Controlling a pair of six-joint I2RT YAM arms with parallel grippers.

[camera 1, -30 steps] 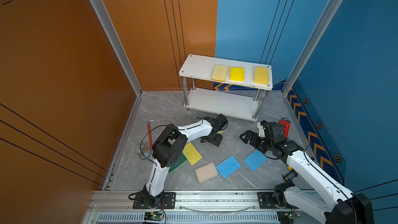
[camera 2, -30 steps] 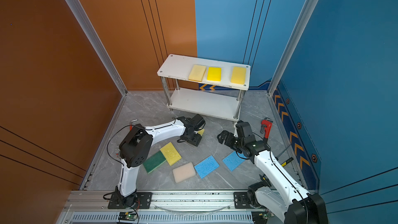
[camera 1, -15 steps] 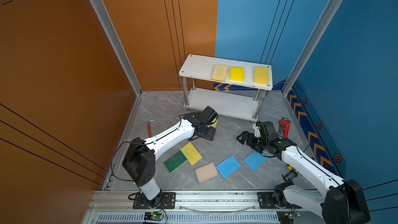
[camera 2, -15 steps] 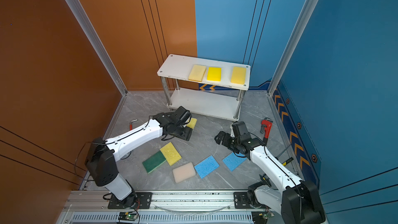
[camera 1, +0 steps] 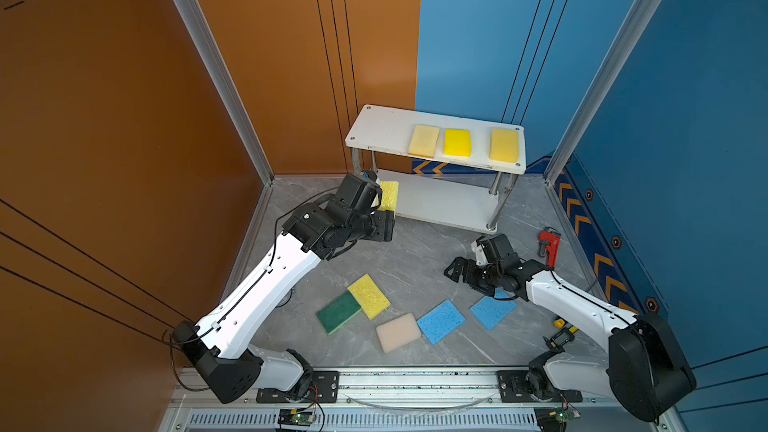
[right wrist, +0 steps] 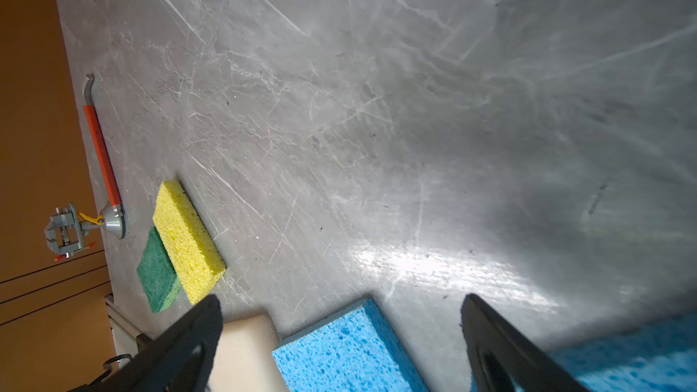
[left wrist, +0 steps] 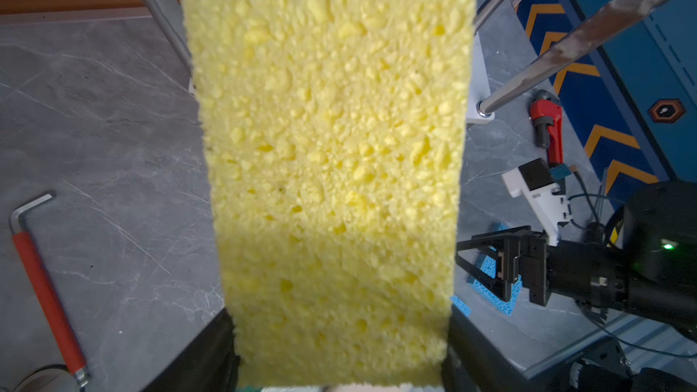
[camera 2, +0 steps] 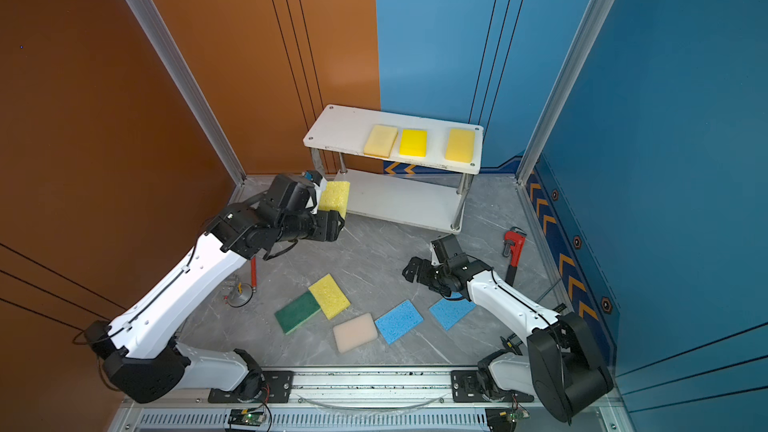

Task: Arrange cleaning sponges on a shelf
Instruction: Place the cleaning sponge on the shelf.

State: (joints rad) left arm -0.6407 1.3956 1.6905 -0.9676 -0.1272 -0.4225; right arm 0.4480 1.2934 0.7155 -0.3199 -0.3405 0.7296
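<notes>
The left gripper (camera 2: pixel 331 218) is gripping a porous pale-yellow sponge (left wrist: pixel 332 167) by one short edge, its jaws pressing on either side of it. In both top views this sponge is held in the air just left of centre, in front of the left end of the shelf, well above the lower board (camera 1: pixel 440 201). In the left wrist view it is filling the middle of the frame, with the chrome posts (left wrist: pixel 588 32) showing behind it.

The shelf is standing above the middle of the frame. On its top board (camera 2: pixel 336 137), three sponges are lying flat in a row toward the right end: a pale sponge (camera 1: pixel 424 141), a bright yellow sponge (camera 1: pixel 457 142) just beside it, and a golden sponge (camera 1: pixel 504 144) a little apart.

The right gripper (camera 1: pixel 456 271) is hovering low over the grey floor (right wrist: pixel 377 107), right of centre, with its jaws spread wide and holding nothing. Just below it in the frame a blue sponge (camera 1: pixel 492 311) is lying flat, with a second blue sponge (camera 1: pixel 441 321) near it. Further left, in the lower middle, a pinkish-beige sponge (camera 1: pixel 398 332), a thin yellow sponge (camera 1: pixel 369 296) and a dark green sponge (camera 1: pixel 338 311) are lying on the floor, the yellow one touching the green. A red wrench (camera 1: pixel 549 243) is lying at the right, near the front right post.
</notes>
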